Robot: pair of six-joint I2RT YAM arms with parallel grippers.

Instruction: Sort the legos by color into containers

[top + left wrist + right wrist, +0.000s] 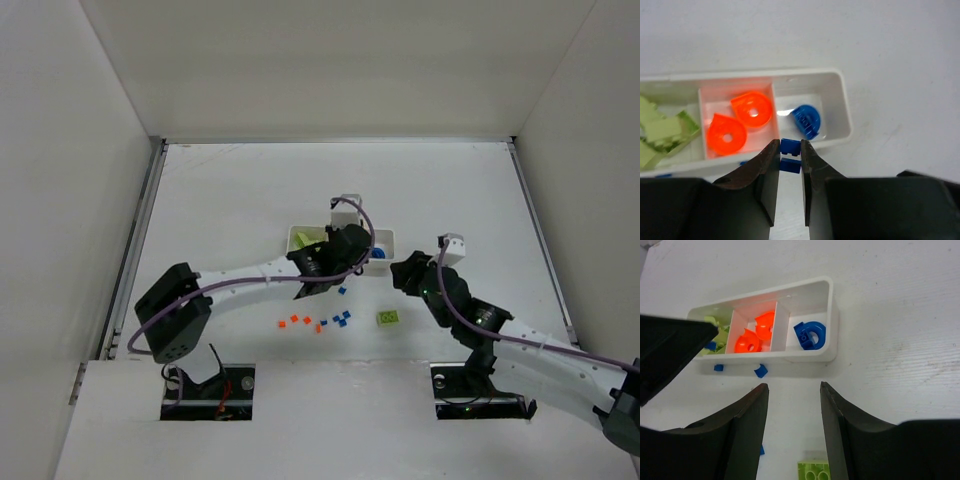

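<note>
The white tray (837, 80) has lime green pieces (660, 131) in its left compartment, two round orange pieces (752, 110) in the middle and a curved blue piece (806, 120) on the right. My left gripper (790, 145) hangs over the tray's near wall at the blue compartment. It is shut on a small blue brick (790, 146), with a second blue piece (790, 165) just behind it between the fingers. My right gripper (792, 390) is open and empty over the table, right of the tray (385, 240). A lime green brick (814, 471) lies under it.
Loose orange bricks (294, 319) and blue bricks (340, 319) lie on the table in front of the tray. Two more blue bricks (760, 370) lie against the tray's near wall. The lime green brick (388, 317) lies right of them. White walls enclose the table.
</note>
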